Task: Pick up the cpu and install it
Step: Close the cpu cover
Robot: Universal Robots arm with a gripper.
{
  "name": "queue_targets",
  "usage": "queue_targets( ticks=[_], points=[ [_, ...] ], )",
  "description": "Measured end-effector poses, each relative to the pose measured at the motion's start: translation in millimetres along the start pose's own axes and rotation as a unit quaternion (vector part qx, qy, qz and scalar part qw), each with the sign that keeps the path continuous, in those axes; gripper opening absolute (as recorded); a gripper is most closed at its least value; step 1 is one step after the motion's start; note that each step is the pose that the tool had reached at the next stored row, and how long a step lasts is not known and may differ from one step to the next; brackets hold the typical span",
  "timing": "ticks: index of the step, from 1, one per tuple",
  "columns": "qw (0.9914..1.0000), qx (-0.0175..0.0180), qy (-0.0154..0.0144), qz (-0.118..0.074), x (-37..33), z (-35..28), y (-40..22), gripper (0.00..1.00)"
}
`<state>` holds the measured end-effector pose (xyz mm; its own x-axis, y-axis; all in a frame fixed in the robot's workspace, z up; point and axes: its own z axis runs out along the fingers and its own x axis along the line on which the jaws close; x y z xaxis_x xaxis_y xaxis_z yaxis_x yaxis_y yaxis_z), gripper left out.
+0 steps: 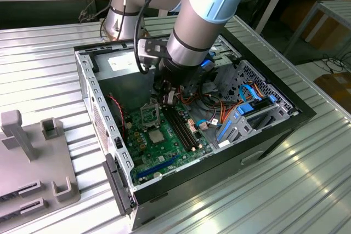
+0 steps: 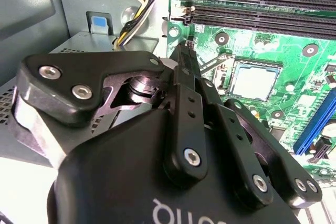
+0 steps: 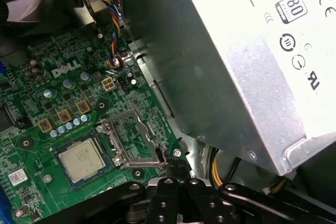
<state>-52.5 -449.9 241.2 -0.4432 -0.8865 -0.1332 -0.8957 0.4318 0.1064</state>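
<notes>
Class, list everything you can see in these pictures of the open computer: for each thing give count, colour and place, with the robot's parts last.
thin square metal-topped cpu: one, silver-grey, flat on the motherboard beside the hinged frame
square hinged metal frame: one, silvery, between cpu and power-supply box
green motherboard: one, green, on the case floor
long black memory slots: several, black, alongside the cpu
metal power-supply box: one, grey, at the case wall
open computer case: one, black, on the table
ribbed metal table: one, silver, under everything
plastic fixture: one, grey, exterior view's left
robot arm: one, silver and blue, reaching into the case
pincer: one, black, by the hinged frame
</notes>
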Motion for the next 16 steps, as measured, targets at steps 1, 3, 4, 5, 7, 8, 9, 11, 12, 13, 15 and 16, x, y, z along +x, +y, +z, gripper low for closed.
queue_targets(
  ticks=[1, 3, 4, 5, 7, 8, 9, 11, 12, 13, 15, 16],
  points=[
    [1.0, -0.0002, 0.0002, -0.001, 0.3, 0.0, 0.3, 0.11],
    [0.99999, -0.0005, 0.0005, -0.004, 0.8, -0.2, 0.9, 0.11],
    [0.99999, -0.0007, 0.0008, -0.005, 1.0, -0.4, 1.1, 0.11],
    [0.99998, -0.0008, 0.0008, -0.006, 1.1, -0.6, 1.4, 0.11],
    [0.99997, -0.001, 0.0011, -0.008, 1.3, -1.1, 1.7, 0.11],
    [0.99995, -0.0012, 0.0015, -0.009, 1.3, -1.8, 1.9, 0.11],
    [0.99993, -0.0014, 0.0017, -0.011, 1.3, -2.7, 2.1, 0.11],
    [0.99991, -0.0017, 0.0019, -0.014, 1.4, -3.4, 2.3, 0.11],
    [0.99988, -0.0019, 0.0021, -0.015, 1.6, -3.9, 2.4, 0.11],
    [0.99986, -0.002, 0.0023, -0.016, 1.7, -4.1, 2.5, 0.11],
    [0.99979, -0.0025, 0.0027, -0.02, 1.9, -4.7, 3.0, 0.11],
    [0.99973, -0.0028, 0.0032, -0.023, 1.9, -5.4, 3.2, 0.11]
  ],
)
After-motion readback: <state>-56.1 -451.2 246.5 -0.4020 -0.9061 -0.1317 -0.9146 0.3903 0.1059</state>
